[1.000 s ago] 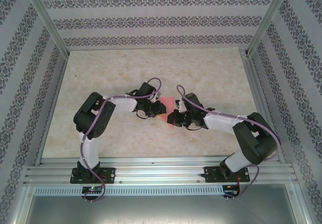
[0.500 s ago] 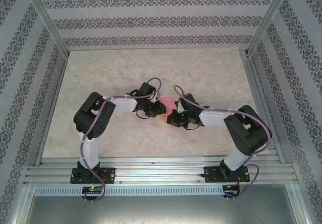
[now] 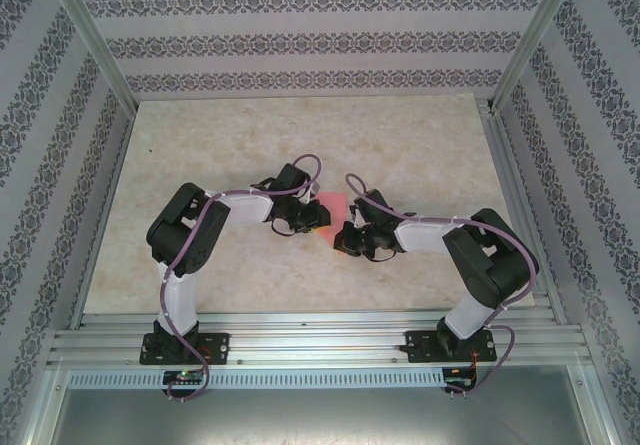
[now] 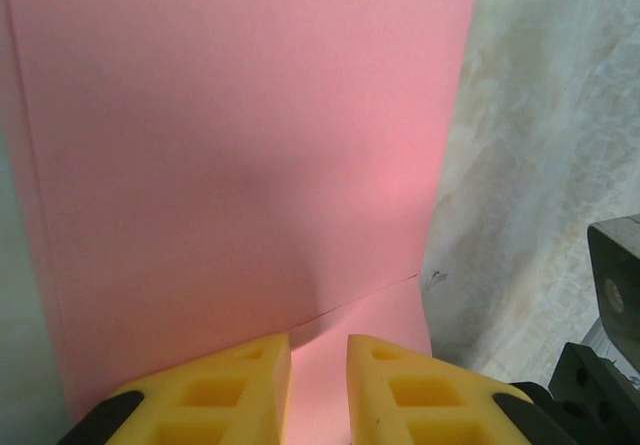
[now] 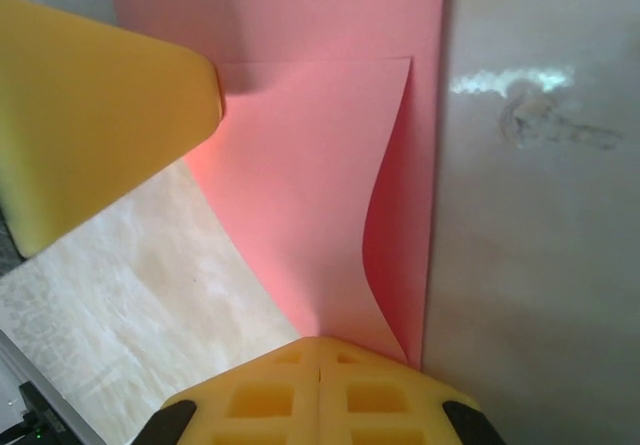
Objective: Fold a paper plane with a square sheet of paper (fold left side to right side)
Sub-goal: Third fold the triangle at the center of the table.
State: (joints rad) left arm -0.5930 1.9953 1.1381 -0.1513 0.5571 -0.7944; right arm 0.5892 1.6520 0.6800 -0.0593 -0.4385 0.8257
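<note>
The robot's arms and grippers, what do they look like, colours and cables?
Both the left arm and right arm have white lower links, bulky black joint housings and mauve cables looped along them. The left gripper and right gripper carry yellow wedge-shaped fingers with moulded recesses.

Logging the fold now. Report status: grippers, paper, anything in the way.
Left gripper slightly open, tips over the paper. Right gripper shut at a corner of the folded flap. Flap edge bowed up, not flat. No obstruction seen.

Patterned striped wallpaper walls (image 3: 300,35), beige marbled tabletop (image 3: 250,135), aluminium frame rails (image 3: 320,345), even bright light
</note>
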